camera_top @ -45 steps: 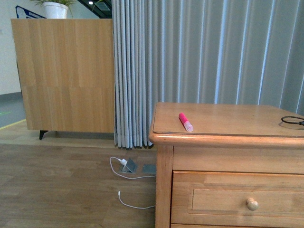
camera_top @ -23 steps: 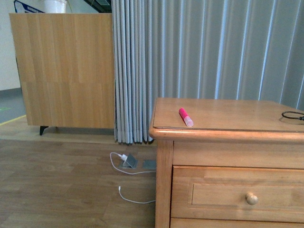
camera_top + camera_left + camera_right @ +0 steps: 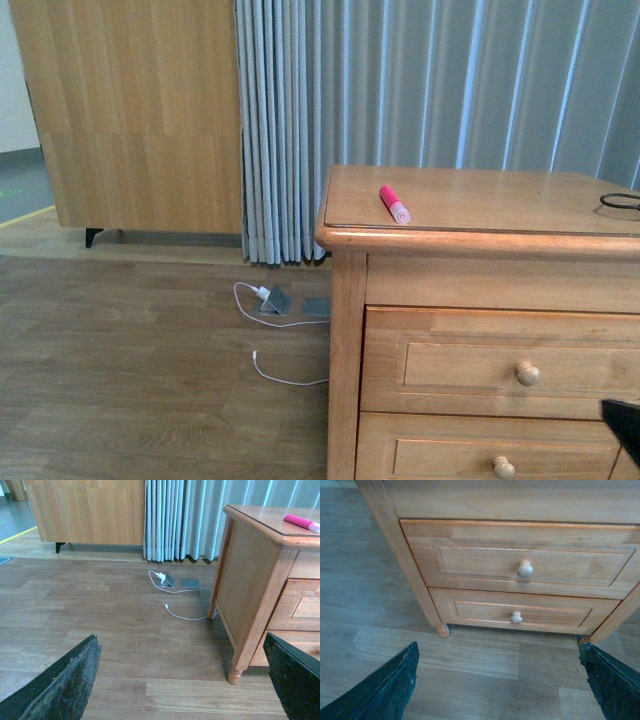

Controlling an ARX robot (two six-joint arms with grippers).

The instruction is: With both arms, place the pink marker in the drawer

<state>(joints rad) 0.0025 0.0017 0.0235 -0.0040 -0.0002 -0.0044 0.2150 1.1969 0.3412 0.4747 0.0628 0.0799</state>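
Observation:
The pink marker (image 3: 393, 204) lies on top of the wooden cabinet (image 3: 450, 240), near its left front corner, pale cap toward the front. It also shows in the left wrist view as the pink marker (image 3: 301, 522). The drawer (image 3: 450, 362) is closed, with a round knob (image 3: 527, 374). My left gripper (image 3: 180, 680) hangs open over the floor, left of the cabinet. My right gripper (image 3: 497, 680) is open and low in front of the drawer (image 3: 520, 555), empty. A black part of my right arm (image 3: 625, 425) shows at the lower right.
A lower drawer (image 3: 520, 614) sits under the top one. A white cable (image 3: 275, 375) and a floor socket (image 3: 277, 300) lie left of the cabinet. Grey curtain (image 3: 400, 100) hangs behind, beside a tall wooden panel (image 3: 140, 110). A black cord (image 3: 620, 202) rests on the cabinet top at the right.
The front view has tilted downward: the lower drawer has come into view and a black arm part has appeared at the lower right. The marker has stayed in place on the cabinet.

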